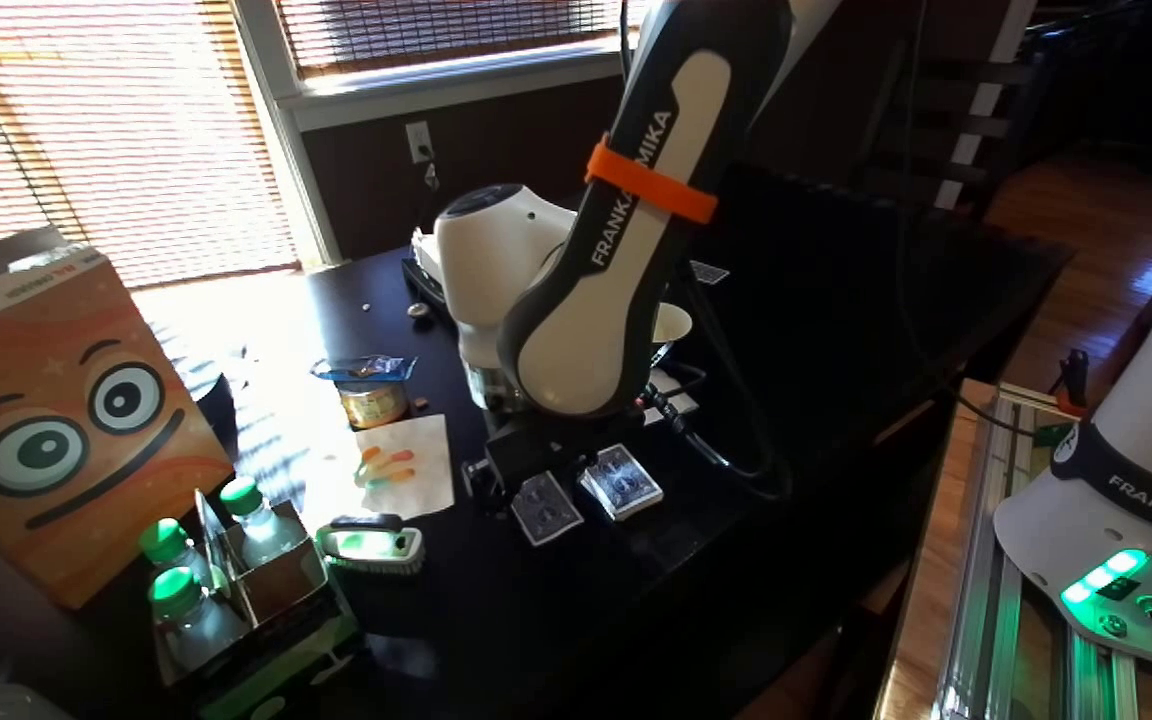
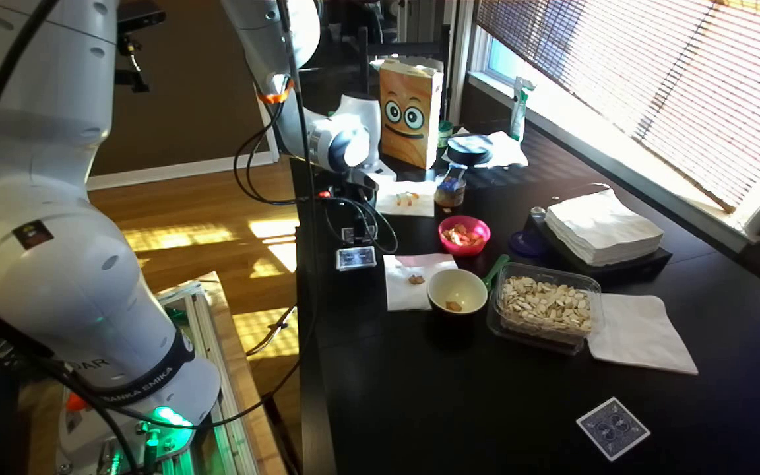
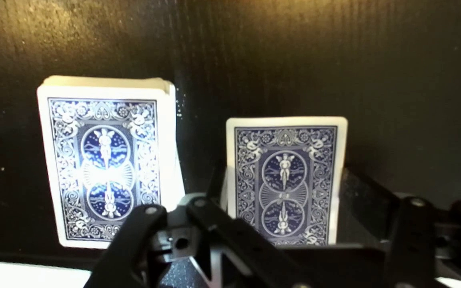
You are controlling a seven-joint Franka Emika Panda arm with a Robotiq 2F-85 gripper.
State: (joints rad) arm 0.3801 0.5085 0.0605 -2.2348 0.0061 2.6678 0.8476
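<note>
A small pile of blue-backed playing cards lies face down between my gripper's fingers, in the wrist view (image 3: 284,218) and an exterior view (image 1: 548,515). My gripper (image 3: 284,176) points down, with one finger along each long side of this pile; both fingers look close to its edges, not yet closed on them. The gripper body hides the pile's lower end. The pile is not lifted. A thicker card deck (image 3: 104,160) lies beside it, just outside one finger; it also shows in both exterior views (image 1: 621,482) (image 2: 355,258). Its top is glossy with glare.
Near the gripper are a napkin (image 1: 431,455) with gummy worms, a brush (image 1: 371,545) and a bottle carrier (image 1: 281,590). An orange box (image 2: 396,142), a pink bowl (image 2: 466,249), a white bowl (image 2: 443,310), a seed tub (image 2: 545,310) and a lone card (image 2: 613,429) are also there.
</note>
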